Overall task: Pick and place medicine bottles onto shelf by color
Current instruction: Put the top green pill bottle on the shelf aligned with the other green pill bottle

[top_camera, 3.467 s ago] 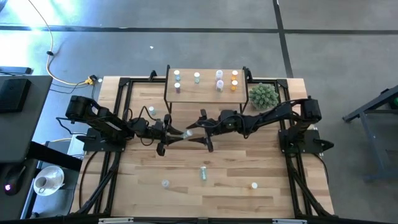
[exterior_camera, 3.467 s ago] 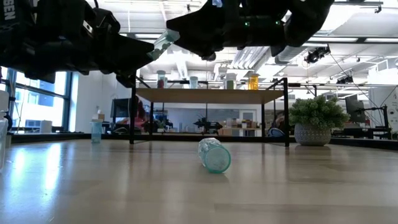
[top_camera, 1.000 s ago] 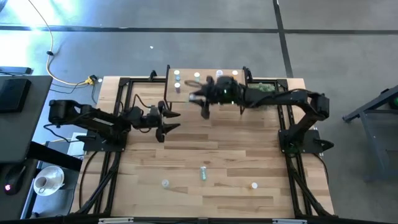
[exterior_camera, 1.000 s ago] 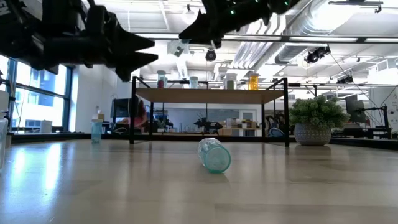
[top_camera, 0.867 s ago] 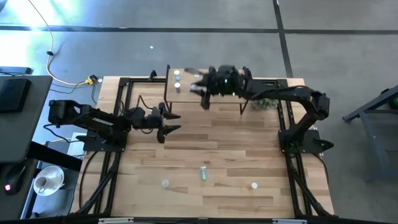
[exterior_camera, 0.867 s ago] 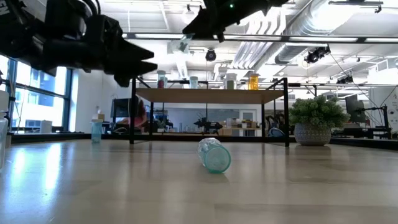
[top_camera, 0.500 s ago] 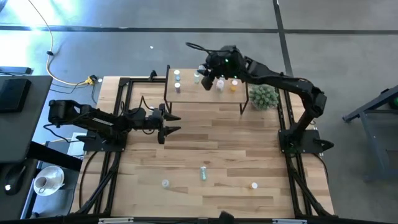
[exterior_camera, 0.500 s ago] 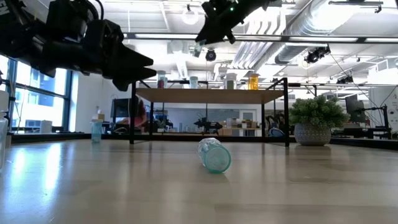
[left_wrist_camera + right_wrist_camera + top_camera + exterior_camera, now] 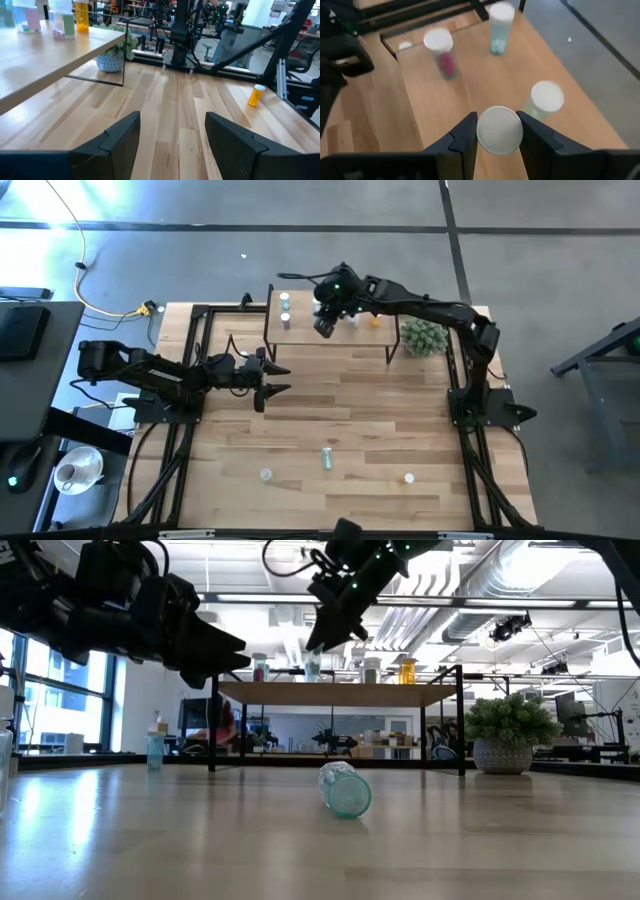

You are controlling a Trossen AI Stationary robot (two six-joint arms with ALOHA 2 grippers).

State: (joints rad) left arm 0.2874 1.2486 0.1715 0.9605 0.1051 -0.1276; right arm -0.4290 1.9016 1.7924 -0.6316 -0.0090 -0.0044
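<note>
My right gripper (image 9: 322, 321) hangs over the shelf (image 9: 300, 332), fingers pointing down, shut on a white-capped medicine bottle (image 9: 500, 130); the cap hides its body. Several other bottles (image 9: 439, 54) (image 9: 499, 29) (image 9: 546, 100) stand upright on the shelf around it. In the low view the right gripper (image 9: 320, 642) is above the shelf top (image 9: 340, 690). My left gripper (image 9: 276, 377) waits open above the table's left middle, nothing between its fingers (image 9: 120, 137). A green bottle (image 9: 326, 457) (image 9: 345, 790) lies on its side near the front. My right gripper pinches the bottle just under its white cap (image 9: 500, 130), one finger (image 9: 465, 135) on each side. The fingers come from above, pointing down. The bottle hangs upright below them over the shelf board; I cannot tell whether its bottom touches the board.
A potted spiky plant (image 9: 423, 335) stands by the shelf's right end. On the table near the front are a clear bottle (image 9: 265, 474) and an orange one (image 9: 408, 478) (image 9: 257, 95). A blue bottle (image 9: 153, 750) stands at the far left. Black frame rails run along both table sides.
My right gripper has closed on the bottle, carried it from over the table in front of the shelf to over the board, turned from level to pointing down, and come down toward the shelf top. My left gripper has sunk a little.
</note>
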